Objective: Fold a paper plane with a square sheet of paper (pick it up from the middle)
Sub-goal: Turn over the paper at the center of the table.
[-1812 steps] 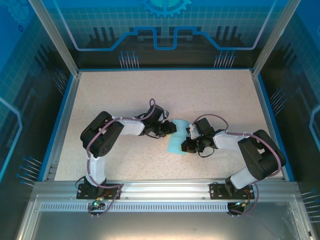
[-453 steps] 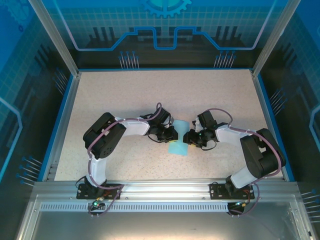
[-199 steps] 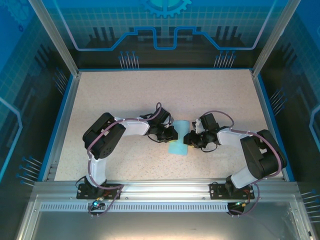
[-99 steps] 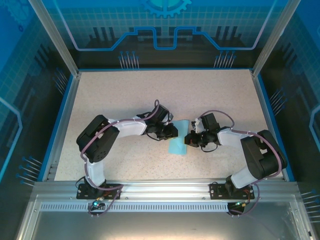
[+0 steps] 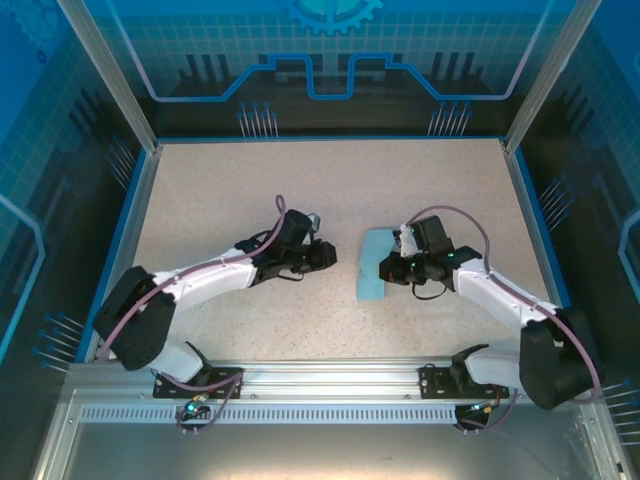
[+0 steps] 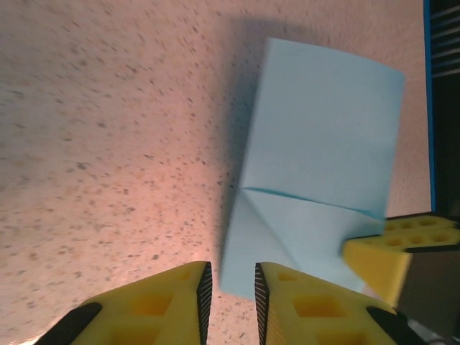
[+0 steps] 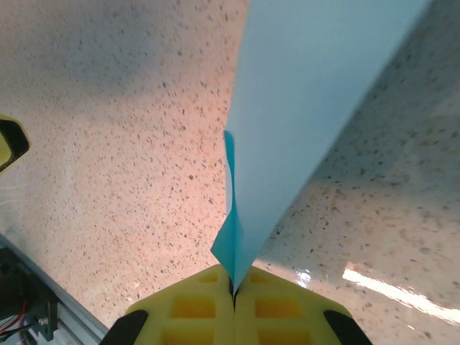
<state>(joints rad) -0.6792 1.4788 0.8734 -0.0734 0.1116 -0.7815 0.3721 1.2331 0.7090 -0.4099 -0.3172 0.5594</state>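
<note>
The right claw (image 7: 234,277) is pressed together, its yellow pads pinching the edge of the sheet of thin light-blue paper (image 7: 309,86). In its wrist view the paper runs straight out from the seam between the pads, and a sliver of darker blue shows where a second layer peels away just past the tips.

From above, this claw (image 5: 387,270) grips the sheet (image 5: 370,275) at its right side. The sheet lies between the two arms, a little right of the middle of the speckled bench (image 5: 300,190).

The paper is already part-folded. The left wrist view shows a crease across it and a slanted flap (image 6: 287,237) below that crease. A shadow along its left edge suggests that side is lifted off the bench.

The left claw (image 6: 230,277) is slightly spread with nothing between its pads. It sits just left of the sheet and is not touching it in the overhead view (image 5: 325,256).

**What could go wrong**
- The grip is narrow and close to the edge. A pull or twist from the right arm could slide the paper out or tear it there.
- With one side raised and only one claw holding, the layers may spring apart and blur the crease.
- If the left claw comes in low against the raised edge, it could push the sheet sideways or crumple it instead of closing on it. That would put the next fold off line.
</note>
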